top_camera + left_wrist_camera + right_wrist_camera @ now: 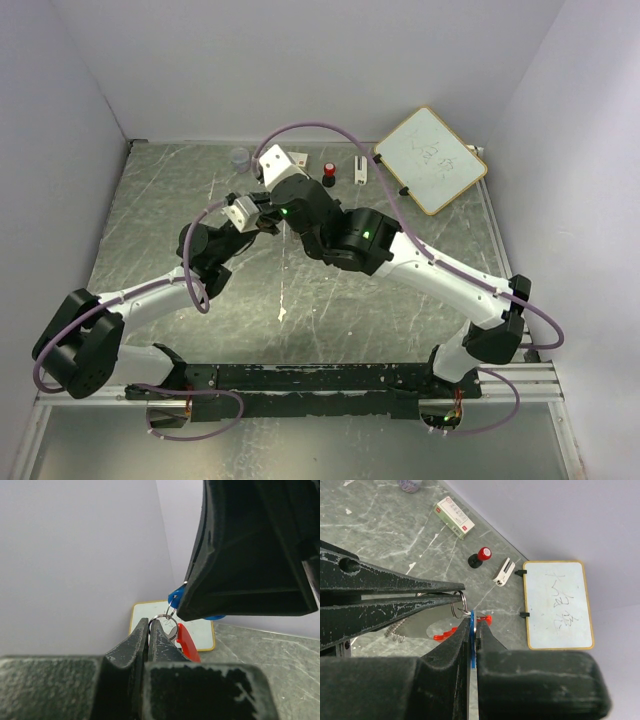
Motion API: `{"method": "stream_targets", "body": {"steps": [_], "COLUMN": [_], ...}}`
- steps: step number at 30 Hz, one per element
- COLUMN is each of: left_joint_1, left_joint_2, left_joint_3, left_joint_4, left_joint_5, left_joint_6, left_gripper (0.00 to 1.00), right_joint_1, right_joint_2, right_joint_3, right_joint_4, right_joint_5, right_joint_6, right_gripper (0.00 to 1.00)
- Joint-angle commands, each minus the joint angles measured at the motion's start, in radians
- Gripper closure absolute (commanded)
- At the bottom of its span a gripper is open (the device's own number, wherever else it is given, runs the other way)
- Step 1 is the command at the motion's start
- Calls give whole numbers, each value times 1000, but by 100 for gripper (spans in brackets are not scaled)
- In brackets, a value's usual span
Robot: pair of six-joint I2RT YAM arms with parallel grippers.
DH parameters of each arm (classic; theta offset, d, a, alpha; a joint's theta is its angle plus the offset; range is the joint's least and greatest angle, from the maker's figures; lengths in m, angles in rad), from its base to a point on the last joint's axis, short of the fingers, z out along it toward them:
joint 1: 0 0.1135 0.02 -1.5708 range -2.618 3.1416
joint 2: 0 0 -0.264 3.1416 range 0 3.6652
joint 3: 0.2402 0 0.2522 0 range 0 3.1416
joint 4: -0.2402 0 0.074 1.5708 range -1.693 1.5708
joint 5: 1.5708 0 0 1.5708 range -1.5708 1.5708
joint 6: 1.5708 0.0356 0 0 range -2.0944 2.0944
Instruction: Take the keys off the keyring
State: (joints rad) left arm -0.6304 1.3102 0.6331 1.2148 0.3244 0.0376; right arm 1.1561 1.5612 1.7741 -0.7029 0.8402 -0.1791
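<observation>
Both grippers meet in mid-air above the table's middle. My left gripper is shut on the thin metal keyring, pinching its left side. My right gripper is shut on the blue-headed key, which hangs on the keyring. A silver jagged-edged key with a red strip dangles from the ring below the left gripper's fingers. The red piece also shows in the left wrist view. In the top view the two grippers touch tips at the ring; the keys are too small to make out there.
At the back of the table stand a red-and-black knob, a white clip-like piece, a small box and a clear cup. A wood-framed whiteboard lies at the back right. Walls close in on three sides.
</observation>
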Motion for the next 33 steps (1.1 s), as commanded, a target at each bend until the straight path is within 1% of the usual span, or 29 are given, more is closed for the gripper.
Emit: {"method": "stream_targets", "body": {"steps": [1, 15, 20, 23, 27, 33], "left_joint_1": [14, 13, 12, 12, 13, 14], "left_joint_2": [23, 68, 67, 57, 40, 14], "left_joint_3": [-25, -4, -14, -18, -7, -10], "left_joint_4": [-154, -190, -168, -163, -178, -118], "left_joint_5": [3, 23, 18, 3, -50, -42], "left_joint_6": [50, 50, 32, 23, -4, -72], "left_gripper": [93, 93, 93, 93, 93, 93], "right_joint_1": [7, 9, 10, 10, 11, 12], "right_joint_2": [-28, -20, -21, -31, -69, -152], "right_joint_3": [80, 116, 104, 81, 21, -108], "right_joint_4": [65, 106, 99, 100, 121, 195], "right_joint_5": [82, 81, 83, 87, 85, 60], "right_joint_6": [-51, -101, -88, -75, -57, -40], "right_gripper": [100, 100, 100, 100, 100, 100]}}
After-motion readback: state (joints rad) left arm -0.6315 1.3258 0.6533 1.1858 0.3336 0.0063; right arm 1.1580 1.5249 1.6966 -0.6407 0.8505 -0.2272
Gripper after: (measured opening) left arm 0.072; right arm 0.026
